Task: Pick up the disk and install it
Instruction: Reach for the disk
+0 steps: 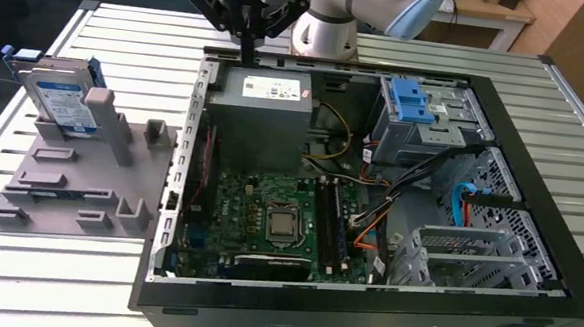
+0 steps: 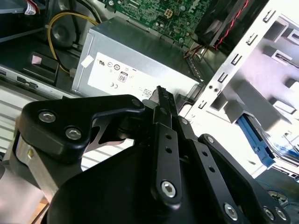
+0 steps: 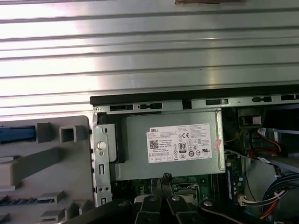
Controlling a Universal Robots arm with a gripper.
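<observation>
on the slatted table (image 1: 133, 29) the exterior view shows the disk (image 1: 60, 98) upright, tool (image 1: 247, 57) pinched together, empty

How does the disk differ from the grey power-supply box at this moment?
The disk stands on edge in the grey holder outside the case; the power-supply box sits inside it. The disk is thin and smaller; the power-supply box is bulky. The disk's label is blue-and-white; the box's sticker is white. Both are rectangular and metal-grey.

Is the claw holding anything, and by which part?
Nothing: the gripper is shut and empty; the disk stands untouched in the grey holder.
</observation>
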